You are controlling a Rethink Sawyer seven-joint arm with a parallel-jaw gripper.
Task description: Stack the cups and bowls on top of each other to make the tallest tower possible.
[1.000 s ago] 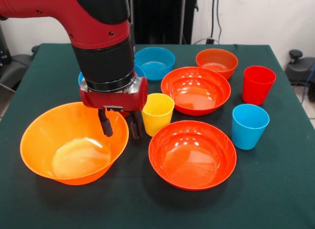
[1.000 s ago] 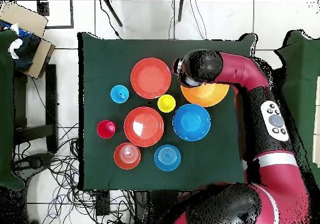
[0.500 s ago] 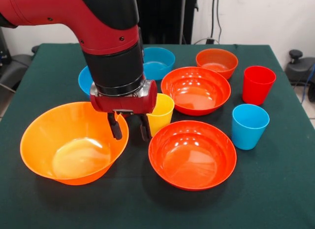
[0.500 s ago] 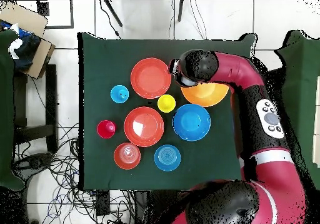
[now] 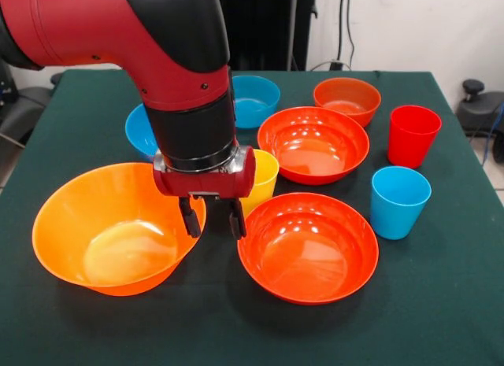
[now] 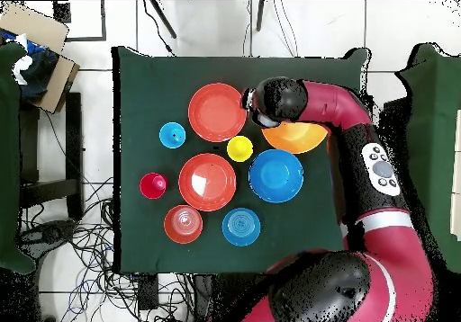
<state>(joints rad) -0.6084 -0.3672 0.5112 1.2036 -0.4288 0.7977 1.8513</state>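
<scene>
I have shifted my jaws [image 5: 213,218] off the big orange bowl [image 5: 110,232] toward the near red-orange bowl [image 5: 308,246]; they hang parted and empty between both rims, the yellow cup [image 5: 260,177] just behind.

— What differs from a second ago?

— The gripper [image 5: 213,221] is further toward the near red-orange bowl [image 5: 308,246]; before, it hung over the rim of the huge orange bowl [image 5: 116,227], and now its fingers [image 5: 190,221] straddle the gap between those two bowls, one finger just at the orange rim.

— And the yellow cup [image 5: 258,181]?

— More of it is covered by the wrist now; earlier it showed almost whole.

— From above?

— The arm's head [image 6: 273,102] sits closer to the wide red-orange bowl [image 6: 216,111], and covers slightly more of the orange one.

— Fingers?

— Spread apart, just as wide as before.
</scene>
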